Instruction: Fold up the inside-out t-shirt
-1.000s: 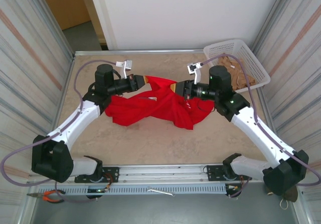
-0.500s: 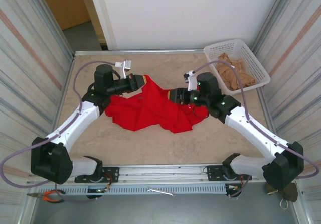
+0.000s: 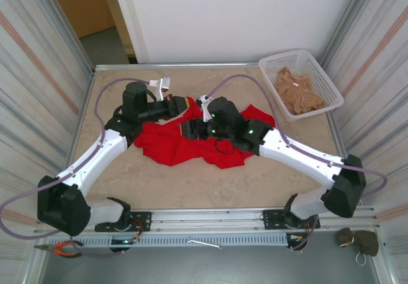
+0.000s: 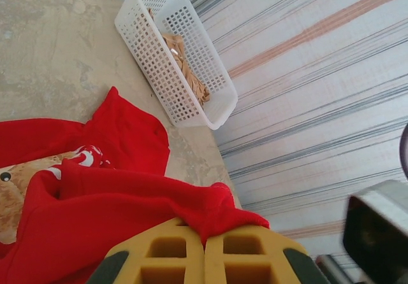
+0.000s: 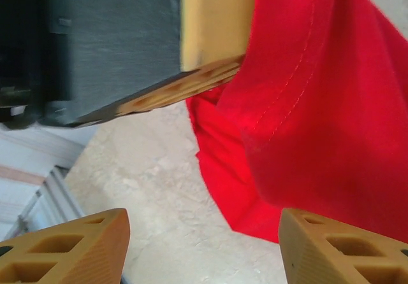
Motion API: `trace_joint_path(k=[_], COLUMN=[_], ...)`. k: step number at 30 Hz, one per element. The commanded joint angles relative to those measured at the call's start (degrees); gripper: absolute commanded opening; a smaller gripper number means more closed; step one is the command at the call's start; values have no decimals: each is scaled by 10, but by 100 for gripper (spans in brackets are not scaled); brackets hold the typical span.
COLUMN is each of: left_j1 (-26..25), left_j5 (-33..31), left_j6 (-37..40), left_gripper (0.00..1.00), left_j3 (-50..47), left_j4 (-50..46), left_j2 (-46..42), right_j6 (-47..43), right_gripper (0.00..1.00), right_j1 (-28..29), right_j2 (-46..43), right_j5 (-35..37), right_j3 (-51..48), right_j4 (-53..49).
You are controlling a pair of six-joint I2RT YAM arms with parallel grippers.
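Inside-out t-shirt is lying crumpled mid-frame, no fold made; left gripper is clamping its edge, right gripper is gaping empty.

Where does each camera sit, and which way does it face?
Top external: above and behind the bases, looking down at the table; left arm and right arm show.
Left wrist: on that arm, looks past its shut left fingers, pinching the red t-shirt, toward the white basket.
Right wrist: on that arm, looks between its open right fingers at the left fingers and table.
Shared: t-shirt in all; basket in top and left wrist.
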Motion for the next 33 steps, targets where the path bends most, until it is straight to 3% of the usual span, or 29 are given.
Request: trace_joint_path(k=[1, 3, 5, 9, 15, 20, 22, 28, 32, 33], left_j1=[-7, -12, -14, -8, 26, 16, 10, -6, -15, -18], left_j5=[-10, -10, -17, -37, -42, -11, -10, -10, -10, -7], left_j6=[-21, -27, -31, -31, -19, 9, 22, 37, 39, 39], left_gripper=[0, 0, 0, 0, 0, 0, 0, 0, 0, 4], left_j3=[20, 21, 19, 7, -5, 15, 18, 24, 40, 44], left_j4=[1, 1, -1, -14, -16, -7, -12, -1, 15, 23], left_j2=[-23, -24, -25, -28, -4, 58, 82, 176, 237, 247], right_j6=[32, 39, 41, 38, -54, -81, -91, -62, -47, -41], right_gripper=[62, 61, 52, 0, 0, 0, 0, 0, 0, 0], right_j1=[4, 0, -11, -48, -112, -211, -242, -330, -362, -370], right_j2=[35, 57, 69, 37, -91, -118, -118, -95, -80, -81], right_j5=[88, 120, 139, 86, -152, -362, -394, -390, -349, -335], right_j3=[17, 27, 32, 8, -90, -192, -232, -320, -347, -352], right_j4=[8, 19, 27, 35, 19, 20, 32, 96, 93, 88])
